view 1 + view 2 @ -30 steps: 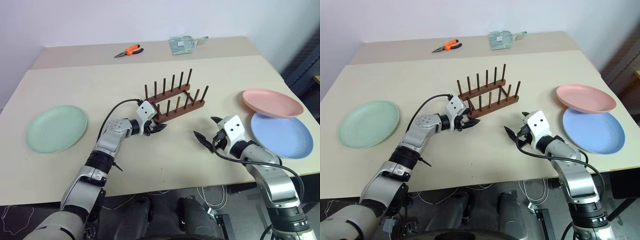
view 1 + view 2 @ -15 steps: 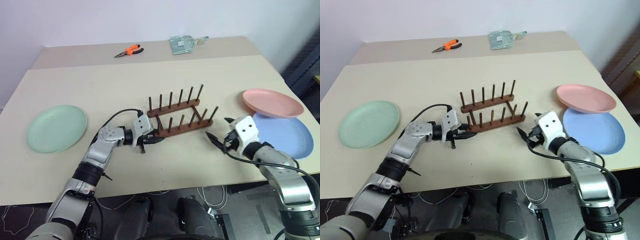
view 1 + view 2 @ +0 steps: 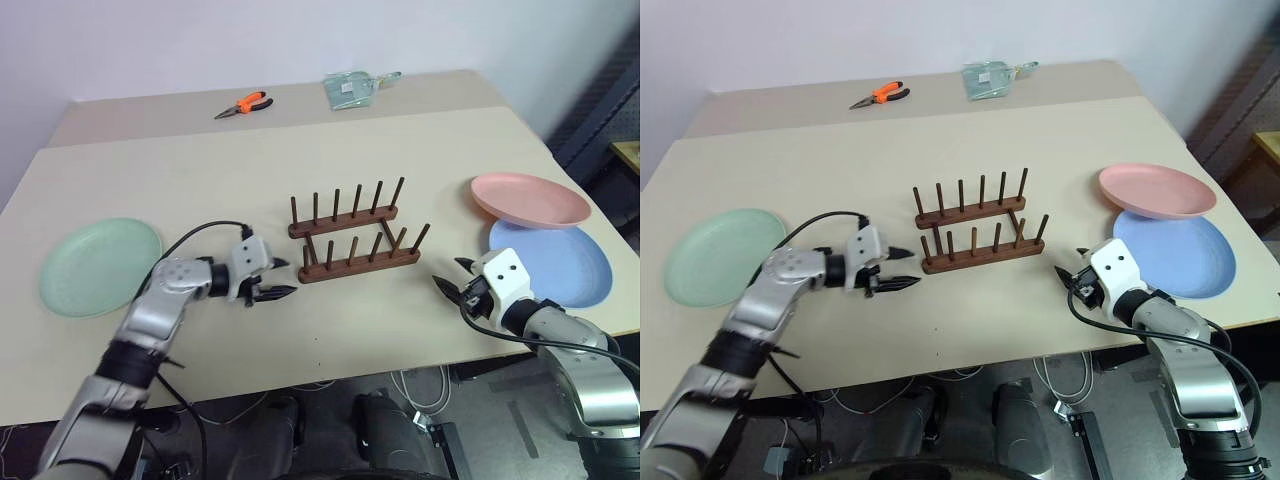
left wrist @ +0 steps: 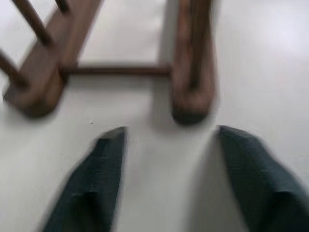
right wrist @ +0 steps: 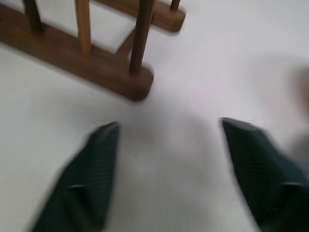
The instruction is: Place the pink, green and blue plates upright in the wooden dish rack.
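While the rack [image 3: 355, 237] sits empty in the middle of the table [image 3: 300, 150], both arms are stretched low over the tabletop on either side of it. The left arm comes in from the rack's left, forearm nearly level, and the left gripper [image 3: 279, 291] points at the rack's near-left end, just short of it. Its fingers [image 4: 94, 179] are spread apart with only bare table between them, so it's holding nothing. The right arm angles in from the rack's right, and the right gripper [image 3: 449, 281] sits near the rack's right end, not touching it. Its fingers [image 5: 91, 179] are parted too, nothing in them. The green plate [image 3: 100, 265] lies flat well to the rack's left. The pink plate [image 3: 529, 199] is off to the rack's right, resting partly on the blue plate [image 3: 565, 262].
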You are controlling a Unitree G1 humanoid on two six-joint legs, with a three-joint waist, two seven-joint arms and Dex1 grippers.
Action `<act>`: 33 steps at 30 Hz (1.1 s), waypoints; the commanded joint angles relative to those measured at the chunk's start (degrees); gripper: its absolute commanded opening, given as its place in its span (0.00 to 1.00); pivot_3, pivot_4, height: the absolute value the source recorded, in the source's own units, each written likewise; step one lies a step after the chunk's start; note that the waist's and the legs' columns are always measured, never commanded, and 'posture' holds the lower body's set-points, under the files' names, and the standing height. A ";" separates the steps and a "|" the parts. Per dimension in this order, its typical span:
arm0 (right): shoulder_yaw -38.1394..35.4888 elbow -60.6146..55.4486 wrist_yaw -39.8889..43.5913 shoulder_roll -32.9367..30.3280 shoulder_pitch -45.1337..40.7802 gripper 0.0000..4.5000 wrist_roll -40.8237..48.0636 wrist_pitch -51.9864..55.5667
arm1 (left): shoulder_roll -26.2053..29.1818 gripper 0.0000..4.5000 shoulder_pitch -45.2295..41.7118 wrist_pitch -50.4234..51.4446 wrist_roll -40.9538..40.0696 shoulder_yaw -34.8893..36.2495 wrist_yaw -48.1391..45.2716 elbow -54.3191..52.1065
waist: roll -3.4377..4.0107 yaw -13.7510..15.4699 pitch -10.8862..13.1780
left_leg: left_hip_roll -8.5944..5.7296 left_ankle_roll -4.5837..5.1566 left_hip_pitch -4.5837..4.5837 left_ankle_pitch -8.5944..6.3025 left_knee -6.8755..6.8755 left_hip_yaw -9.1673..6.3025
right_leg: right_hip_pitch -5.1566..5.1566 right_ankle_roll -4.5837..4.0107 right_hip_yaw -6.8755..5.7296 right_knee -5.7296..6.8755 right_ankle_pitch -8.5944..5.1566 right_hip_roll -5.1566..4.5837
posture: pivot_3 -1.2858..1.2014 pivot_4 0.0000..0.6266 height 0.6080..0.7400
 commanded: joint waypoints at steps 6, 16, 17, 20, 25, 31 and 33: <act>6.82 -0.16 -0.47 1.38 -3.73 0.00 -3.28 -0.65 | -5.50 0.01 5.42 11.03 -1.77 -4.80 6.33 -12.10 | 0.05 1.97 -0.03 | -0.06 0.04 -0.08 -0.02 0.22 0.01 | 0.09 -0.04 -0.02 -0.08 -0.03 -0.07 | 0.52 0.24 0.85; 13.32 13.33 -11.74 7.48 -14.80 0.00 -14.30 -1.88 | -17.40 0.01 -1.93 5.28 11.25 -5.68 29.77 4.45 | -0.02 1.92 -0.29 | -0.08 0.04 0.03 -0.01 0.31 0.04 | 0.24 -0.04 -0.05 -0.06 -0.03 -0.05 | 0.52 0.24 0.85; 13.54 15.01 -12.49 8.05 -16.06 0.00 -14.94 -2.36 | -18.03 0.01 -3.11 4.49 11.49 -5.21 31.20 6.35 | -0.02 1.90 -0.34 | -0.08 0.04 0.05 -0.01 0.30 0.03 | 0.24 -0.04 -0.07 -0.04 -0.02 -0.04 | 0.52 0.24 0.85; 13.63 18.55 -13.68 9.14 -18.58 0.00 -15.91 -3.64 | -19.08 0.01 -5.38 3.57 10.98 -4.41 32.92 9.83 | -0.03 1.80 -0.41 | -0.08 0.05 0.06 0.00 0.30 0.05 | 0.23 0.12 -0.07 -0.03 0.06 -0.02 | 0.52 0.24 0.85; 12.56 20.22 -13.32 8.85 -20.55 0.00 -15.79 -4.70 | -18.76 0.01 -6.79 1.94 10.49 -4.16 32.84 11.56 | -0.03 1.72 -0.45 | -0.08 0.04 0.08 0.00 0.26 0.06 | 0.21 0.16 -0.06 0.00 0.09 0.01 | 0.52 0.24 0.85; 6.60 10.96 -6.65 -1.87 -15.79 0.40 -15.04 -7.68 | -17.24 0.00 -3.10 1.88 6.85 -4.35 26.98 3.00 | -0.01 1.84 -0.43 | -0.08 0.06 0.01 -0.03 0.21 0.10 | 0.12 0.20 -0.05 -0.02 0.06 -0.01 | 0.52 0.24 0.85; 4.24 9.13 -4.74 -6.08 -14.74 0.63 -15.25 -8.88 | -17.05 0.00 -1.95 2.40 5.16 -4.35 24.97 0.04 | 0.04 1.80 -0.41 | -0.09 0.07 -0.02 -0.04 0.20 0.15 | 0.08 0.20 -0.03 -0.03 0.06 -0.04 | 0.52 0.24 0.85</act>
